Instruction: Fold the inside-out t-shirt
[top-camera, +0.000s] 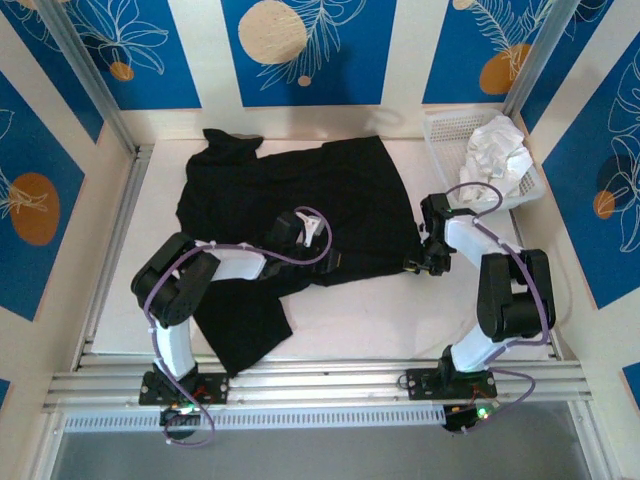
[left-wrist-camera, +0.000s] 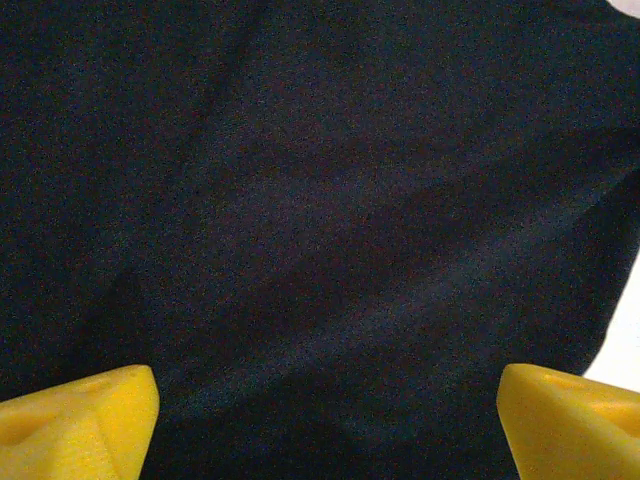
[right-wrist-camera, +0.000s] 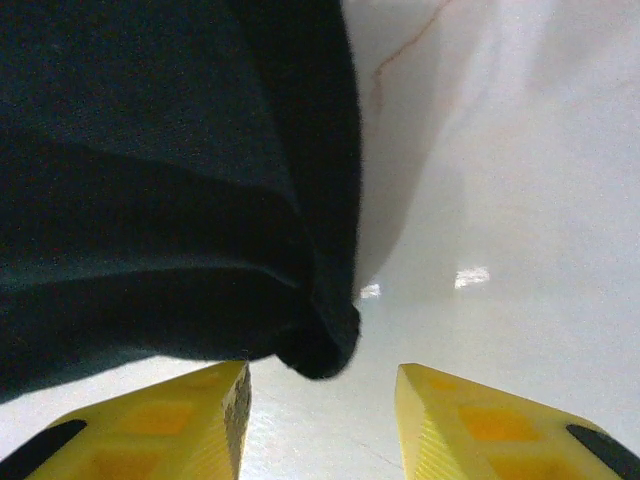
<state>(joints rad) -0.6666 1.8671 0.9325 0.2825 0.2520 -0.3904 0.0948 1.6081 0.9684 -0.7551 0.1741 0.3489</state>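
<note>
Although spread across the white table (top-camera: 400, 320) from centre toward nine o'clock, the inside-out t-shirt (top-camera: 300, 190) lies rumpled, with no fold judged made. At two o'clock a basket (top-camera: 437, 125) keeps a white garment (top-camera: 497, 150) apart. The left gripper (left-wrist-camera: 325, 425) hovers wide open over mid-cloth. The right gripper (right-wrist-camera: 322, 400), parted and empty, faces the shirt's three-o'clock edge, seemingly for a grasp.

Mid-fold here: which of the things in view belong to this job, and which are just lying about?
Part of the job:
- black t-shirt, spread on the table
- left gripper, open above the shirt
- right gripper, open at the shirt's right edge

Just lying about:
- white basket, far right corner
- white garment, crumpled in the basket
</note>
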